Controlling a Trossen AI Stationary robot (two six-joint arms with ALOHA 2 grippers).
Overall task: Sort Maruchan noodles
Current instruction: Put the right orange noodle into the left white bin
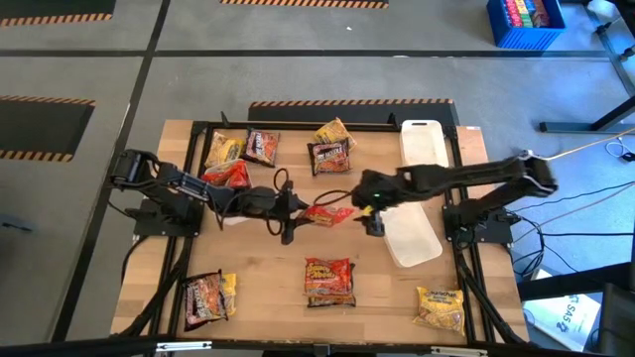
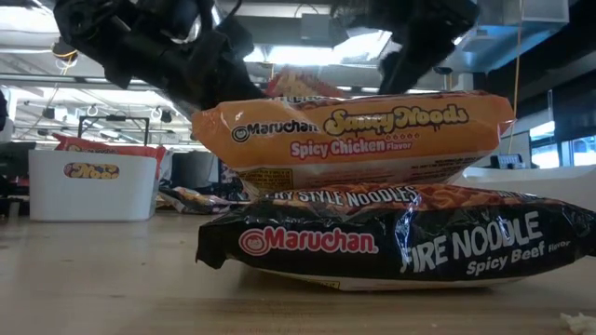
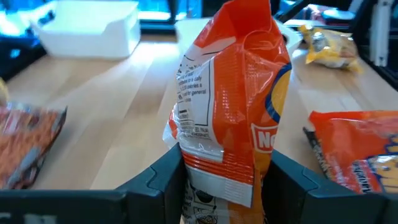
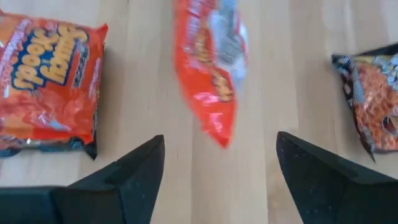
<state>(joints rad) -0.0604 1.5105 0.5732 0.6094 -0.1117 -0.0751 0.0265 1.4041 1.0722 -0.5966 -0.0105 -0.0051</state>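
My left gripper reaches in from the table's left and is shut on a red-orange Maruchan noodle packet at the table's middle. My right gripper is open just right of that packet's free end and above it, touching nothing. Other noodle packets lie flat: yellow and dark ones at the far side, a red-orange one on a dark one near the front, and more at the front corners. My left gripper pinches the red-orange packet between its two fingers at its left end, flat faces against the pads. The fingers come nearly level from the table's left, along the packet. The packet stands on edge, sticks out toward the right arm, and is off the table.
A white tray lies at the far right and another under the right arm. A further white tray shows in the low view. A red-orange packet lies beside the left arm. Bare wood shows between the middle and the front stack.
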